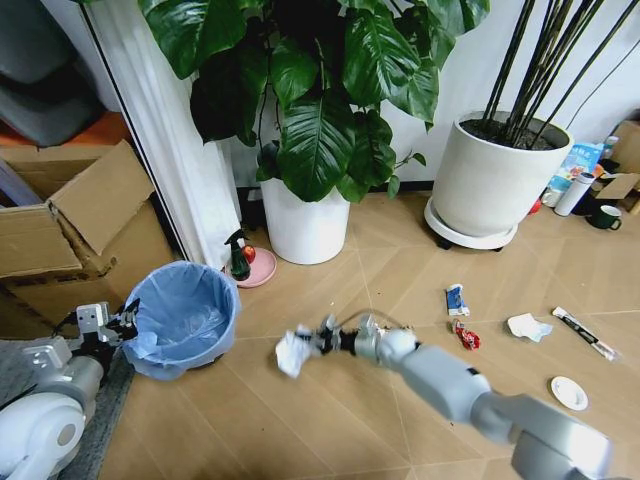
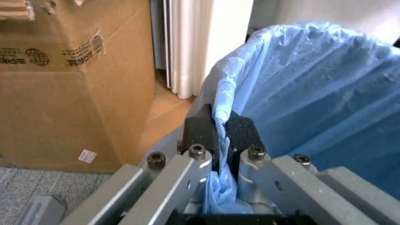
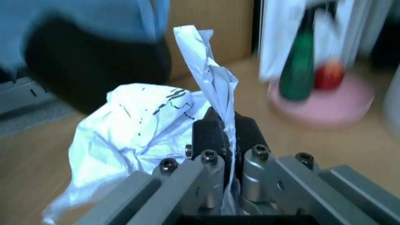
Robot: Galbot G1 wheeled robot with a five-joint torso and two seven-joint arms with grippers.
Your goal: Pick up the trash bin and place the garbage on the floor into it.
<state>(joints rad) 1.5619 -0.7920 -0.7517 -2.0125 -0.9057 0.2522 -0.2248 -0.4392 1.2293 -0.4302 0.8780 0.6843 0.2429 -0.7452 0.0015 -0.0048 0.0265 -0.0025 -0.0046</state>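
Note:
The trash bin (image 1: 185, 320), dark and lined with a crinkly light-blue bag, stands at the left of the floor. My left gripper (image 1: 122, 322) is shut on its rim; the left wrist view has the fingers (image 2: 201, 133) pinching the bag's folded edge (image 2: 220, 101). My right gripper (image 1: 318, 342) is shut on a crumpled white paper (image 1: 291, 353), held just right of the bin; the right wrist view has this paper (image 3: 156, 122) clamped between the fingers. More garbage lies on the floor to the right: a blue-white packet (image 1: 456, 299), a red wrapper (image 1: 467, 337), a tissue (image 1: 527, 327), a strip (image 1: 586, 334) and a white disc (image 1: 569, 392).
Cardboard boxes (image 1: 75, 235) stand left of the bin. Behind it are a white curtain (image 1: 170, 130), a green spray bottle on a pink dish (image 1: 243, 260) and a white plant pot (image 1: 304, 222). A larger white pot (image 1: 495, 180) stands at the back right.

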